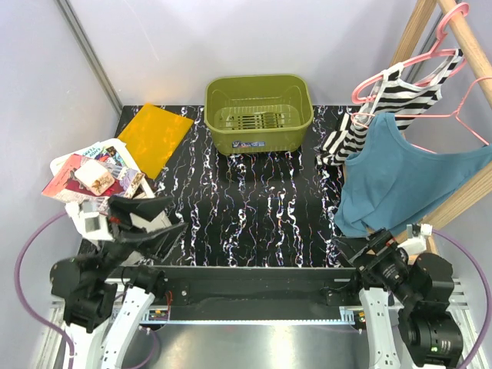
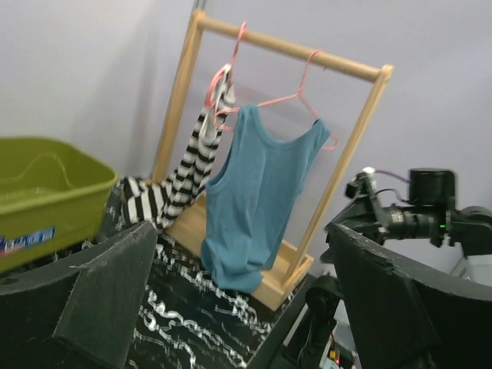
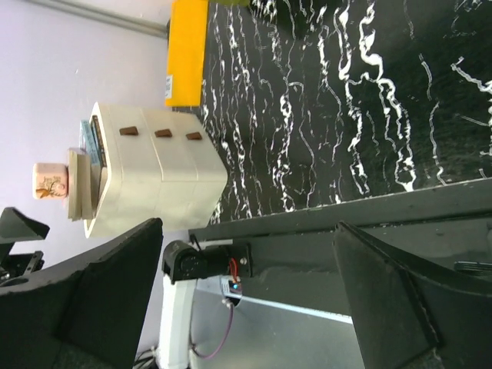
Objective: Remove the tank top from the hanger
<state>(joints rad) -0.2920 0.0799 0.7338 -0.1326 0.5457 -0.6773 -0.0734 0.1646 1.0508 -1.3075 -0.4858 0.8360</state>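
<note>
The blue tank top (image 1: 400, 173) hangs on a pink wire hanger (image 1: 467, 123) from the wooden rack (image 1: 461, 38) at the right; its hem reaches the rack's base. It also shows in the left wrist view (image 2: 257, 192), on the hanger (image 2: 304, 96). My left gripper (image 1: 175, 214) is open and empty at the near left, pointing across the table toward the rack (image 2: 246, 304). My right gripper (image 1: 360, 252) is open and empty near the table's front edge, just below the tank top's hem (image 3: 250, 300).
A black-and-white striped garment (image 1: 384, 100) hangs on a second pink hanger beside the tank top and trails onto the table. A green basket (image 1: 258, 111) stands at the back centre. A yellow sheet (image 1: 154, 137) and a small white drawer unit with boxes (image 1: 92, 173) sit at the left.
</note>
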